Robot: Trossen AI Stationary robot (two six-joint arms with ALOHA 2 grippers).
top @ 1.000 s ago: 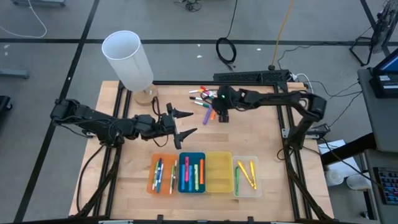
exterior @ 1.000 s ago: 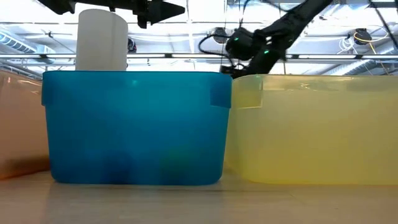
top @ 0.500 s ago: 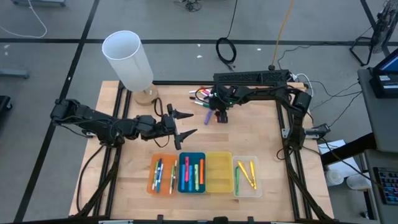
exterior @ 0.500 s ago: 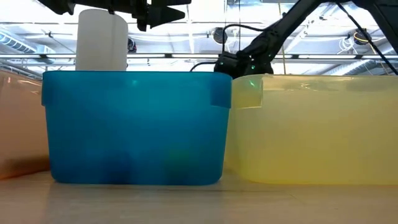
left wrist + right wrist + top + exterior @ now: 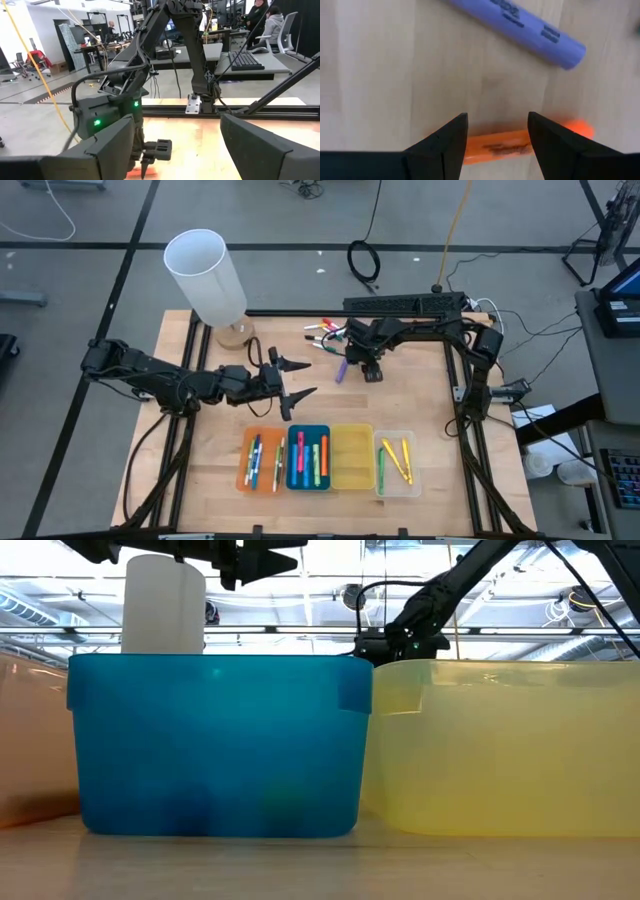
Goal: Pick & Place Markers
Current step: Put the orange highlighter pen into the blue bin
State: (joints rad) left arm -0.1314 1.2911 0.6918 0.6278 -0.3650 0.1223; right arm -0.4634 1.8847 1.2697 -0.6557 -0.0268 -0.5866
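While both tools gape, right tool (image 5: 497,145) straddles an orange marker (image 5: 520,142) on the wooden table (image 5: 200,450); desks beyond.

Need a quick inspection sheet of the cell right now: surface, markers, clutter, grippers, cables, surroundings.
Surface: wooden table, bare at front left.
Job's things: loose markers piled at the back; purple marker and orange marker lying apart on the wood; other markers already in the orange tray, blue tray and clear tray; yellow tray looks empty.
Clutter: white cylinder at the back left corner.
Grippers: right gripper open, low, straddling the orange marker; left gripper open, hovering mid-table.
Cables: coiled cable on the floor behind.
Surroundings: seated people at desks.
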